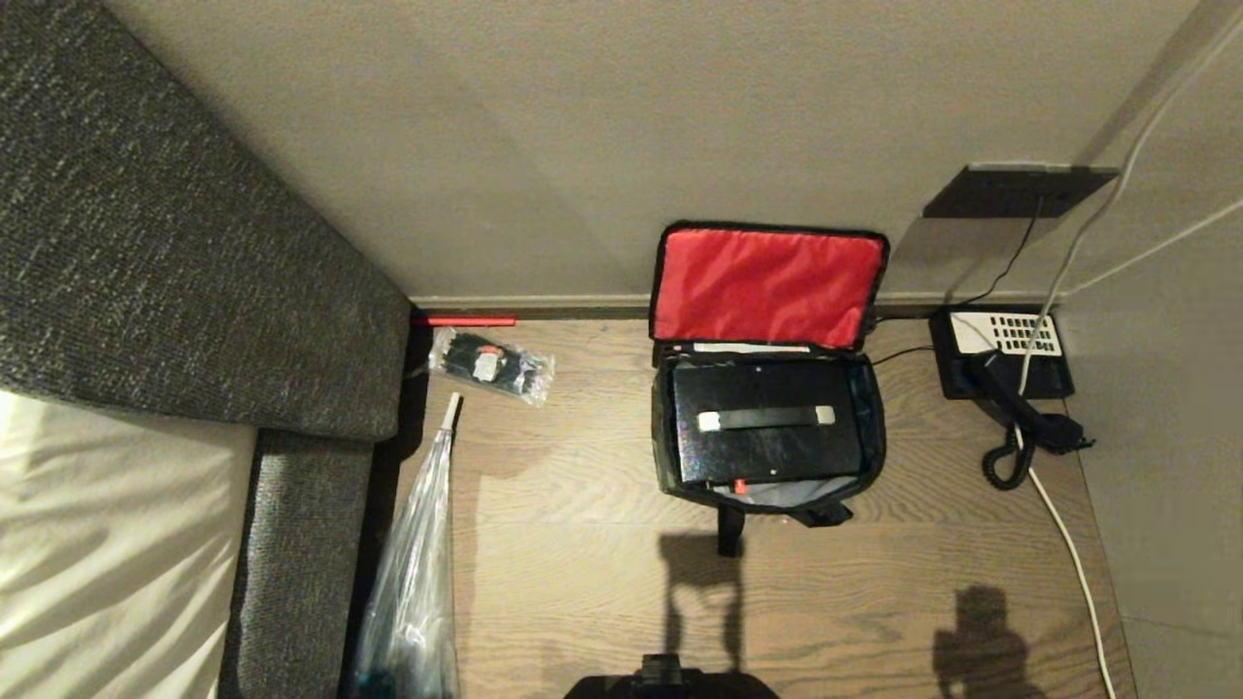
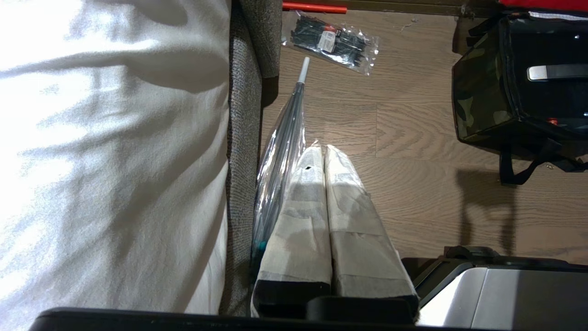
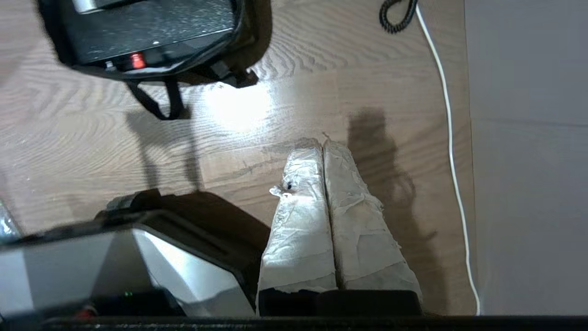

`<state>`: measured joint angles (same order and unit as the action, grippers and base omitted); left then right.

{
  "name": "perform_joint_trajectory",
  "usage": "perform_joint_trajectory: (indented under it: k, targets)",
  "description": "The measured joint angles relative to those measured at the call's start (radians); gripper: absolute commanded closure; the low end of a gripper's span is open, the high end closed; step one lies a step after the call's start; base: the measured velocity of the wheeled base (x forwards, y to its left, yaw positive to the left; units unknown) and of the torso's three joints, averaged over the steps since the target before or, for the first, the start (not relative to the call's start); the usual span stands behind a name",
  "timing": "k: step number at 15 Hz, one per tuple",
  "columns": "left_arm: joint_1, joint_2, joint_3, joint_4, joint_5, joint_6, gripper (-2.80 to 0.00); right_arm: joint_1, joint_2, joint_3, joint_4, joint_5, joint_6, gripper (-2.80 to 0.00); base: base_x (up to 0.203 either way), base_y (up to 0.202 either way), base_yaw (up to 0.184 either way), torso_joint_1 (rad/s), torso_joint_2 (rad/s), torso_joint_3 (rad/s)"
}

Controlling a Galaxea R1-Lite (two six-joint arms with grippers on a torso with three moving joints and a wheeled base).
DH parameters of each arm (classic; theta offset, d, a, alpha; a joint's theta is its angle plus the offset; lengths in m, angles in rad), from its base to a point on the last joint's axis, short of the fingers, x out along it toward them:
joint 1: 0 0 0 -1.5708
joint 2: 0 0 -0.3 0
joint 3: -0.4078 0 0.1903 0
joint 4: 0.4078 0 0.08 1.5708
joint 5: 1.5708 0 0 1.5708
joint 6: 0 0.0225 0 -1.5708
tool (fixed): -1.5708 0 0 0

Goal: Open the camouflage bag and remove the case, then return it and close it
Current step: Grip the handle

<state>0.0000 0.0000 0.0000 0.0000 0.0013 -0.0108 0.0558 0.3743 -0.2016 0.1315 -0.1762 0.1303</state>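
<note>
Neither arm reaches into the head view; only their shadows fall on the wooden floor (image 1: 583, 602). The camouflage bag (image 1: 670, 437) stands against the wall with its red-lined lid (image 1: 767, 286) flipped up, the flat black case (image 1: 767, 427) lying inside, its near edge partly hidden by the bag's rim. The left gripper (image 2: 324, 149) and right gripper (image 3: 321, 145), both tape-wrapped, are clenched on nothing, well short of the bag. A crinkled clear packet (image 1: 490, 364) lies near the sofa (image 1: 194, 243); the telephone (image 1: 1005, 359) sits by the wall.
</note>
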Motion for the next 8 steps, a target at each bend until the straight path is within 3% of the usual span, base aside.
perform_joint_trajectory:
  k: [4,7,8]
  targets:
    - [0.0,0.0,0.0,0.0,0.0,0.0,0.0,-0.047,-0.26,0.07,0.073,0.093,-0.162,0.0,0.0,0.0,0.0,0.0,0.0,0.0]
    - [0.0,0.0,0.0,0.0,0.0,0.001,0.0,-0.054,-0.342,0.146,-0.035,0.182,-0.156,0.0,0.0,0.0,0.0,0.0,0.0,0.0]
    - [0.0,0.0,0.0,0.0,0.0,0.001,0.0,-0.055,-0.355,0.158,-0.051,0.176,-0.133,0.0,0.0,0.0,0.0,0.0,0.0,0.0]
